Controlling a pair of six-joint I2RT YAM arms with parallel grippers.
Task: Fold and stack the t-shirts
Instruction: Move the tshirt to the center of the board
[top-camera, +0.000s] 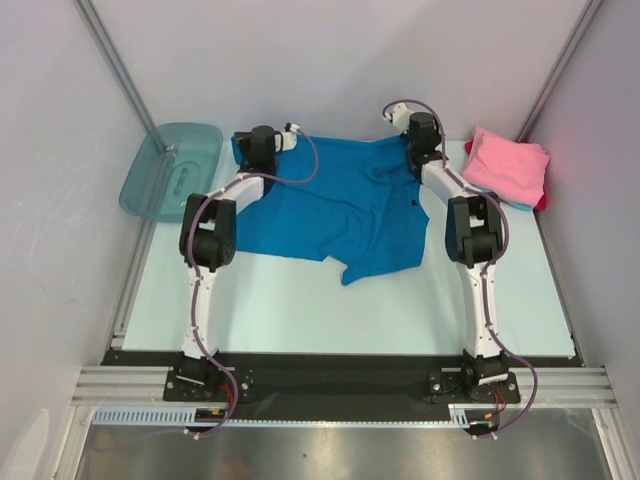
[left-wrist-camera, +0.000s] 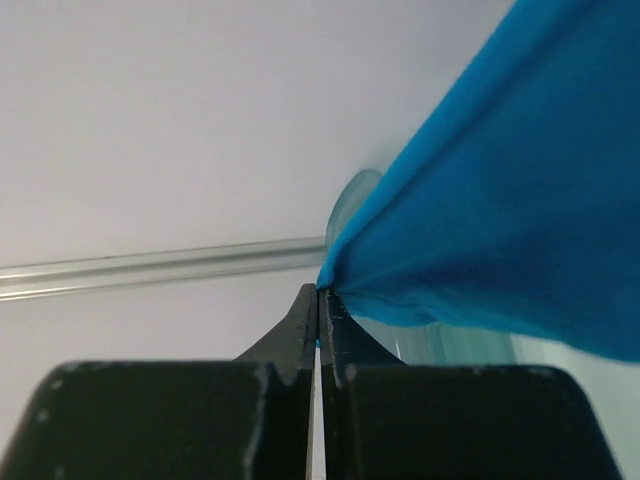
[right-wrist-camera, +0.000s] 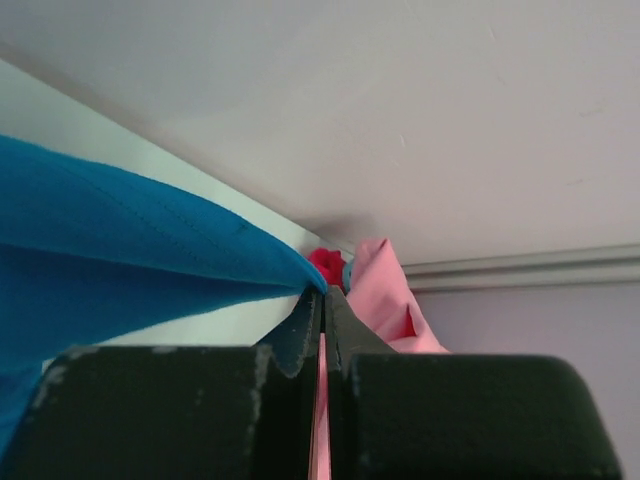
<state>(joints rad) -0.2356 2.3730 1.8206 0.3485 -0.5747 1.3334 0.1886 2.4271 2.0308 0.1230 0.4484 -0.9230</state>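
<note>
Pinching the far edge of the blue shirt (top-camera: 340, 205), the left claw (left-wrist-camera: 318, 292) is closed tight on one corner, with the cloth running off to its right. The right claw (right-wrist-camera: 322, 292) is clamped just as tight on the other far corner, the cloth trailing away to its left. Between the two claws and back toward the arm bases, the shirt lies rumpled on the surface (top-camera: 300, 300). Just right of the right claw, a pink shirt (top-camera: 505, 165) tops a pile (top-camera: 528, 205) showing light blue and red edges. Left of the left claw lies a teal tub (top-camera: 170, 170).
</note>
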